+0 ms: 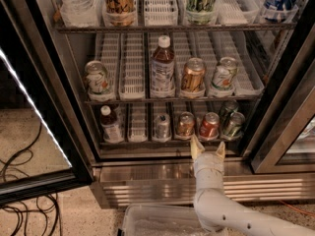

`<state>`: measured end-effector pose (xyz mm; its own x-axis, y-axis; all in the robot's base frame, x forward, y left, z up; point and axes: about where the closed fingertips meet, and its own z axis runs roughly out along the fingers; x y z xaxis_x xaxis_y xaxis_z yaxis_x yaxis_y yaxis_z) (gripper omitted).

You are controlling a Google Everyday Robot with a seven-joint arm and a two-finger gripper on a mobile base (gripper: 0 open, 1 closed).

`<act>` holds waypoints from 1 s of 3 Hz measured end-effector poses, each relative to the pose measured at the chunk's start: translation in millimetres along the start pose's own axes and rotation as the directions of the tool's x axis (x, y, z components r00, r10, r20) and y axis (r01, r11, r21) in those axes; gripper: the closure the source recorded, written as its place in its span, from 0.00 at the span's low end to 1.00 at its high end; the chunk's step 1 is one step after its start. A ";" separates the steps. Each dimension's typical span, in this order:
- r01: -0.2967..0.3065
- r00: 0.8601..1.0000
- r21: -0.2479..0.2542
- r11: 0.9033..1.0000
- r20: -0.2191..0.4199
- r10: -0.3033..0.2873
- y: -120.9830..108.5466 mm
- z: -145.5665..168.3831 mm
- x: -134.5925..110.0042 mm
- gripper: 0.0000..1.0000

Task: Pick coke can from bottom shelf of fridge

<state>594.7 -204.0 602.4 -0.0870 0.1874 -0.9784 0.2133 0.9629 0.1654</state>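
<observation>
The coke can (209,126) is small and red with a silver top. It stands on the bottom shelf (138,140) of the fridge (78,132), between a copper-brown can (185,125) on its left and a green can (233,125) on its right. My gripper (207,150) is just in front of and below the coke can, at the shelf's front edge. Its two fingers are spread apart and hold nothing. The white arm comes up from the bottom right.
A silver can (162,127) and a small bottle (111,124) stand further left on the bottom shelf. The middle shelf holds several cans and a bottle (162,68). The open glass door (34,127) is at left, cables (24,205) on the floor, a clear bin (157,222) below.
</observation>
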 end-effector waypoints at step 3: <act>-0.001 0.998 -0.001 1.000 0.056 0.001 -0.7 6.6 -6.4 0.30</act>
<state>601.5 -207.1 607.7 -0.0321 0.1776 -0.9836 0.2127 0.9628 0.1669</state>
